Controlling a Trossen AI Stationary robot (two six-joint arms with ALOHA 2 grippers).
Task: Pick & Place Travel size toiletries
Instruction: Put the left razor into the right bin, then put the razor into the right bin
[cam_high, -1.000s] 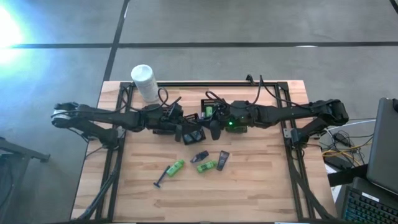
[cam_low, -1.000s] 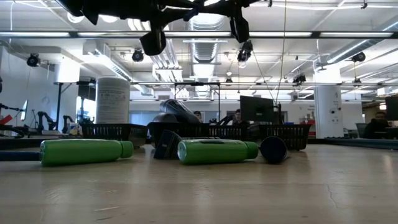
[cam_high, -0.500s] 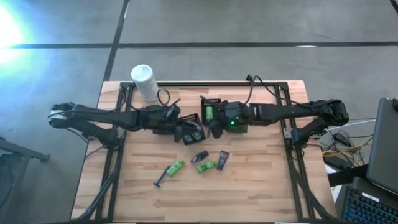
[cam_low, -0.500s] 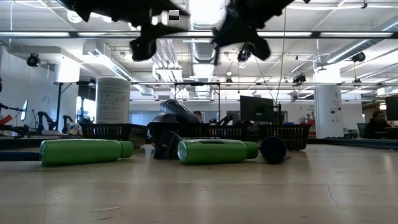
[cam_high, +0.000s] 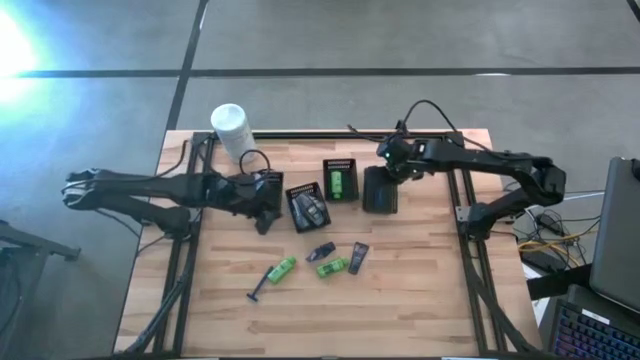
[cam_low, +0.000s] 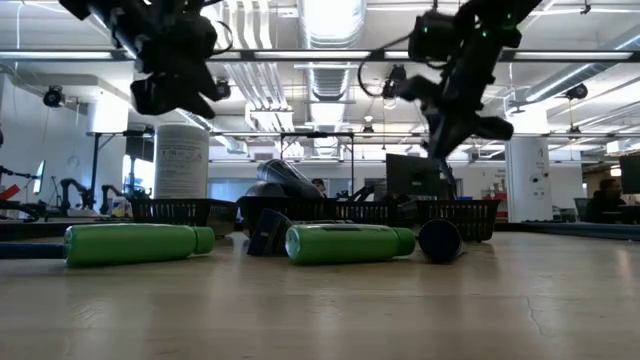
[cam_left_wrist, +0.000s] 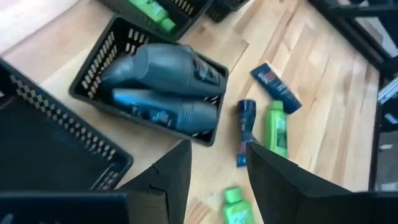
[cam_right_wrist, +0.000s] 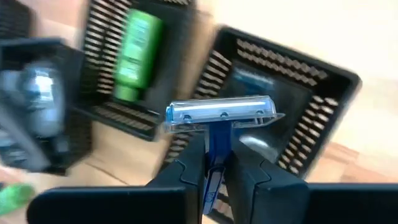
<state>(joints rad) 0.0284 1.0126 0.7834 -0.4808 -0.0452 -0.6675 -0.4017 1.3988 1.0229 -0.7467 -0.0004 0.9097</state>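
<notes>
Right tool (cam_right_wrist: 214, 177) pinched on a razor (cam_right_wrist: 219, 115): blue handle between the fingers, clear pale-blue head crosswise above them, three small dots along the blade strip. In the high view this tool (cam_high: 392, 160) hangs over the far right part of the counter (cam_high: 420, 300), beside the right-hand basket (cam_high: 381, 190).

Left tool (cam_left_wrist: 214, 171) empty, fingers narrowly apart; high view puts it (cam_high: 262, 205) just left of the middle basket (cam_high: 307, 206).

Middle basket holds two grey oval bottles (cam_left_wrist: 163, 65) lying side by side. Far basket (cam_high: 340, 178) holds one green bottle (cam_high: 338, 182).

Loose on the counter: green bottle (cam_high: 282, 269) touching a second razor (cam_high: 258, 291); another green bottle (cam_high: 332, 267); two dark flat tubes (cam_high: 321, 250), (cam_high: 358, 257) near it.

White canister (cam_high: 233, 131) upright at the far left corner.
</notes>
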